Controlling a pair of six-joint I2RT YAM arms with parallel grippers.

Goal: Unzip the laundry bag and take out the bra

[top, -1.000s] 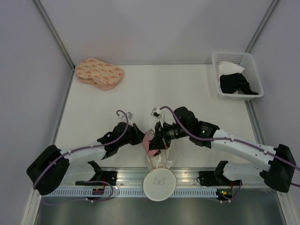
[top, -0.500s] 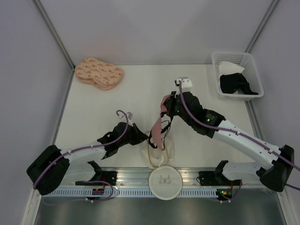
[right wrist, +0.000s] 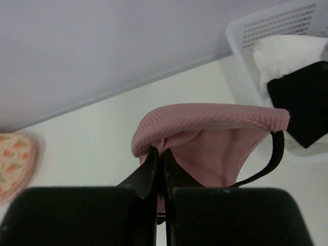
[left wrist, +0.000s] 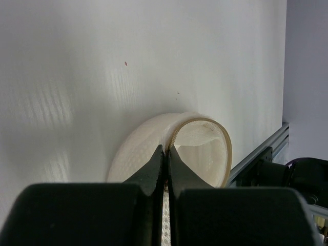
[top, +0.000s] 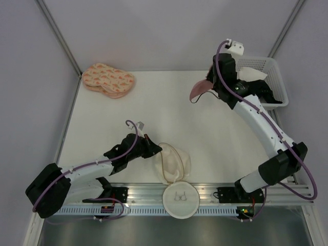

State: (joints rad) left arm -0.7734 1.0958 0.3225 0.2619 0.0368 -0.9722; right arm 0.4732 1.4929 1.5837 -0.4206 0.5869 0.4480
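Lifted clear across the table (top: pixel 128 102) from the laundry bag (top: pixel 174 163), which lies open and slumped, the bra (right wrist: pixel 215 138) now hangs far beyond and right of that bag, clamped in the right claw (right wrist: pixel 160 154), while the left claw (left wrist: pixel 165 154) stays pinched together on the bag's left rim.

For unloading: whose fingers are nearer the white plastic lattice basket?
Right. Right fingers, holding the pink bra, hang beside the basket; left fingers grip the white mesh laundry bag far off.

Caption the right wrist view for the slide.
Pink bra clamped in the shut right gripper, white basket at upper right.
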